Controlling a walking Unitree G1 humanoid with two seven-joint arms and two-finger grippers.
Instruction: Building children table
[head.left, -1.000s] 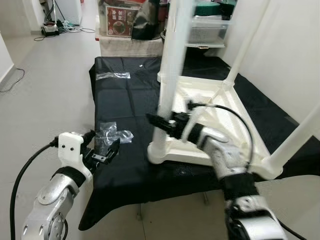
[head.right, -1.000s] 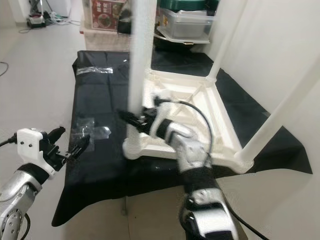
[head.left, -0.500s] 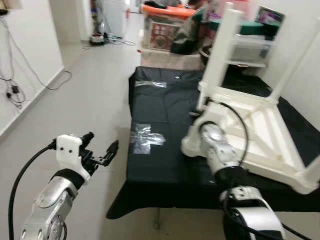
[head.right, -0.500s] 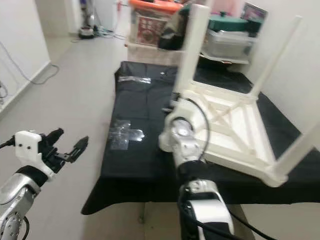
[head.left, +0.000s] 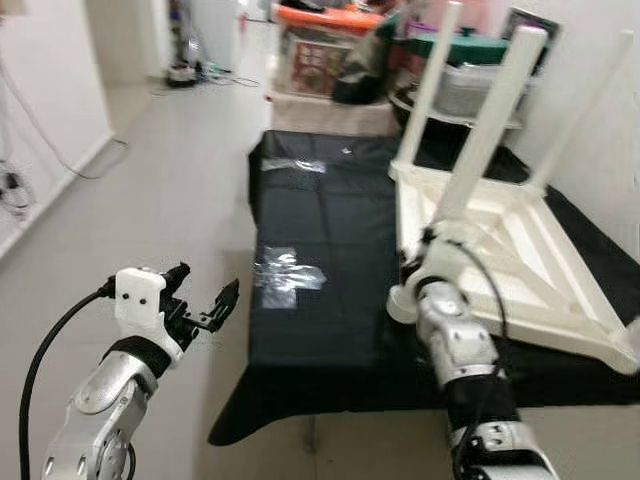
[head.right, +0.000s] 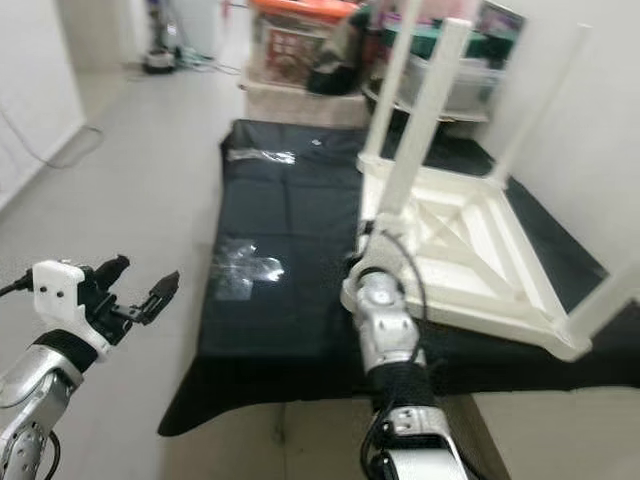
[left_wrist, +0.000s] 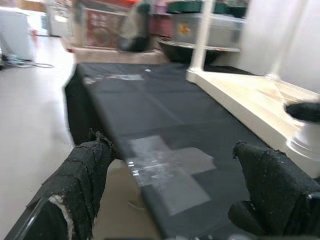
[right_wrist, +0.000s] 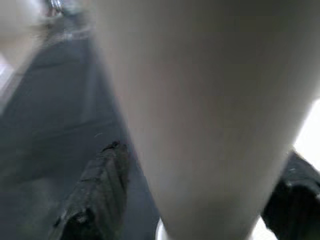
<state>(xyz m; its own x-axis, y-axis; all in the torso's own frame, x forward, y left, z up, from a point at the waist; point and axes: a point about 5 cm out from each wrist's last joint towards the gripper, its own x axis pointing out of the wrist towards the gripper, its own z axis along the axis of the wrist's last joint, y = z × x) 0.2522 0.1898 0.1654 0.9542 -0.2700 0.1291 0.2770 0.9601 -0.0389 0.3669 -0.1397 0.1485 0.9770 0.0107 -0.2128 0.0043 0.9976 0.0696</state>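
Right gripper (right_wrist: 200, 200) fingers straddle smooth white round table leg (head.left: 480, 140); left gripper (head.left: 205, 300) fingers wide

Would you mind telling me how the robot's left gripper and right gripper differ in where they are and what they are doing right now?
The left gripper hangs over the bare floor beside the black-draped table; the right gripper reaches onto the upturned white children's table. The left gripper's fingers are spread with nothing between them, while the right gripper's fingers stand either side of the near white table leg. Both have two black fingers on silver arms.
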